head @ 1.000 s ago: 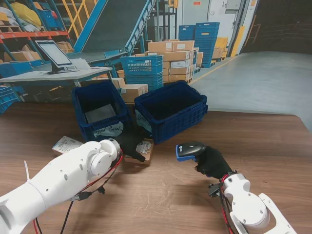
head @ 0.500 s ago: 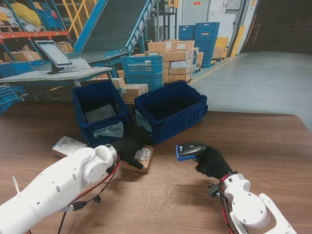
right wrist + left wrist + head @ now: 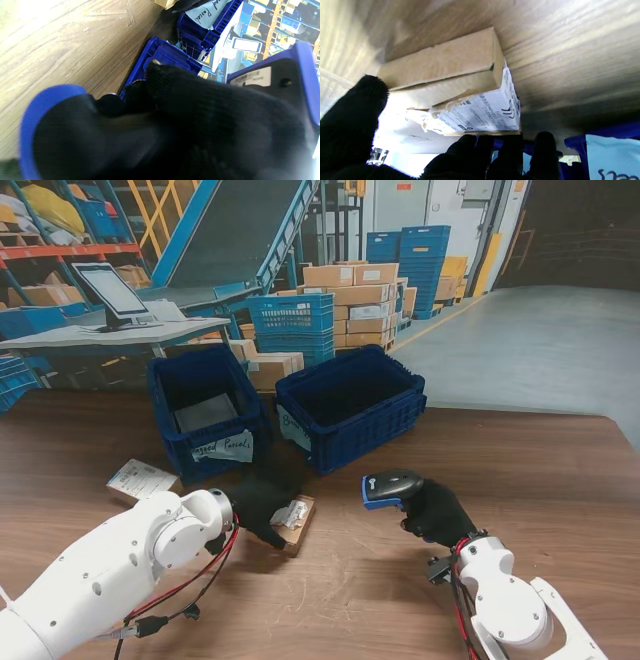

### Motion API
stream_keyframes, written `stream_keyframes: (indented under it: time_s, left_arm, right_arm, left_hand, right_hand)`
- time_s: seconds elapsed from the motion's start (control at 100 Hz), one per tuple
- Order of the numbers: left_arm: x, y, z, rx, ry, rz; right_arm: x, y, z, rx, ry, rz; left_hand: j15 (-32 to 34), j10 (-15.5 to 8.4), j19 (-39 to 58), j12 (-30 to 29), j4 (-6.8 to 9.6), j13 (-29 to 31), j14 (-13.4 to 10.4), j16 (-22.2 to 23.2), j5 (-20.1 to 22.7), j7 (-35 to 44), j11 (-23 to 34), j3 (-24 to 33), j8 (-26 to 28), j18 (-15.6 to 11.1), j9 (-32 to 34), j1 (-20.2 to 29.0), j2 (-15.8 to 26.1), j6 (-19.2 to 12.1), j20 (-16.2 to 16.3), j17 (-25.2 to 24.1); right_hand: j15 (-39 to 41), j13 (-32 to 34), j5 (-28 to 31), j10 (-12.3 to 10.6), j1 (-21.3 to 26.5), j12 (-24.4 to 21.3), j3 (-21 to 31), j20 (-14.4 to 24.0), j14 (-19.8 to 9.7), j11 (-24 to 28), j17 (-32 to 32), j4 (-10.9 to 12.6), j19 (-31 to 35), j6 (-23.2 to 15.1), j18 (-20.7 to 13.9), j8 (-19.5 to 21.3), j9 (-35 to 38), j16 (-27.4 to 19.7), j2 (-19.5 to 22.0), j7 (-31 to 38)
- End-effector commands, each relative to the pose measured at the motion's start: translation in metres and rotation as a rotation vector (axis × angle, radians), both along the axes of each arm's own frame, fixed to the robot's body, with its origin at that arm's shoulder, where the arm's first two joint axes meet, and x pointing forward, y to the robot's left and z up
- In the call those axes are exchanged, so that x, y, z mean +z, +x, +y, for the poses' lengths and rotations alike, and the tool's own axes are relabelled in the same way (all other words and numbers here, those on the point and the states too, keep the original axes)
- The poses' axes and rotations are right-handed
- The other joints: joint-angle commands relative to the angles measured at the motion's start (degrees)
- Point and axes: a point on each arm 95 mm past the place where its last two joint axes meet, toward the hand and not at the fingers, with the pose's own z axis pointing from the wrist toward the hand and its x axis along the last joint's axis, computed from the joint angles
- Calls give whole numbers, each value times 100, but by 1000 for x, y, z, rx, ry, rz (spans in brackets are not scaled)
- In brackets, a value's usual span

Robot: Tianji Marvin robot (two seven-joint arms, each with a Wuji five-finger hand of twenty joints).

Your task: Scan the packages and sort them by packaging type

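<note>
A small brown cardboard box (image 3: 297,520) with a torn white shipping label (image 3: 482,112) sits in front of the two blue crates, one edge tipped up off the table. My left hand (image 3: 258,500), in a black glove, is shut on it, with the fingers (image 3: 480,150) at the label edge and the thumb (image 3: 350,117) on the opposite side. To the right, my right hand (image 3: 437,515) is shut on a blue and black barcode scanner (image 3: 388,485), whose head faces left toward the box. The scanner body (image 3: 282,75) fills the right wrist view behind the glove (image 3: 200,125).
Two blue crates stand at the back. The left crate (image 3: 170,405) holds a grey flat package and carries a handwritten paper label; the right crate (image 3: 385,420) looks dark inside. A flat white-labelled parcel (image 3: 135,478) lies on the table at the left.
My left hand has pulled the cardboard box nearer to me, away from the crates. The right hand and scanner have stayed put.
</note>
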Motion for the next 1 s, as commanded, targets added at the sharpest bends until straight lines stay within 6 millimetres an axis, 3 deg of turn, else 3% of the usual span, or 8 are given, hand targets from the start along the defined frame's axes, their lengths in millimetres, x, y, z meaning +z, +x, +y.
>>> stream_keyframes:
  time_s: [0.0, 0.23, 0.44, 0.59, 0.82, 0.99]
  left_arm:
    - [-14, -10, 4, -6, 20, 53]
    - [-11, -9, 1, -28, 49, 34]
    - [-20, -12, -2, -66, 64, 11]
    - [-29, -14, -2, -77, 59, -31]
    - [-36, -17, 0, -31, -7, -125]
    - [-36, -17, 2, 7, -45, -165]
  right_arm:
    - [1, -1, 6, 17, 8, -2]
    - [1, 0, 6, 16, 10, -3]
    - [2, 0, 6, 12, 12, -4]
    - [2, -1, 5, 9, 12, -2]
    - [1, -1, 5, 12, 14, 1]
    - [1, 0, 7, 18, 14, -1]
  left_hand:
    - [-131, 69, -235, -88, 99, -230, 173, -111, 159, 470, -120, -92, 78, 69, -210, 128, -28, -334, -105, -126]
    - [-123, 61, -413, -187, 59, -369, 130, -238, -103, 412, -366, 291, -5, 63, -427, 172, -345, -270, -178, -96]
    - [52, 41, -236, -13, 65, -42, 141, -136, 20, 454, -95, 805, -24, 70, -116, 339, -648, -208, -106, 43]
    - [363, -82, 356, 249, 192, 536, 113, 183, 430, 638, 392, 1166, 68, 126, 344, 509, -715, -254, 175, 268]
    - [1179, -354, 1661, 851, 722, 1600, -49, 1255, 1206, 1258, 1215, 1800, 591, 397, 1205, 1036, -472, -629, 1210, 704]
    - [1651, -573, 2363, 1208, 1074, 2136, -164, 1925, 1475, 2174, 1694, 1936, 1138, 531, 1756, 1454, -390, -963, 1807, 983]
  right_hand:
    - [88, 146, 311, 55, 541, 60, 760, 197, 170, -25, 49, 4, 320, -185, -230, 179, 43, 44, 307, 434]
    - [86, 142, 311, 57, 540, 60, 757, 197, 181, -26, 48, 3, 318, -185, -227, 180, 43, 45, 309, 433]
    - [88, 142, 311, 51, 541, 61, 756, 198, 182, -24, 49, 3, 317, -185, -226, 180, 42, 46, 309, 433]
    - [87, 144, 311, 65, 541, 60, 754, 202, 187, -24, 51, 4, 319, -185, -219, 180, 46, 45, 309, 433]
    - [89, 145, 311, 59, 539, 59, 753, 204, 182, -29, 48, 5, 316, -185, -219, 181, 37, 46, 312, 433]
    - [89, 144, 311, 58, 538, 59, 753, 204, 182, -28, 46, 7, 316, -185, -226, 181, 40, 46, 313, 433]
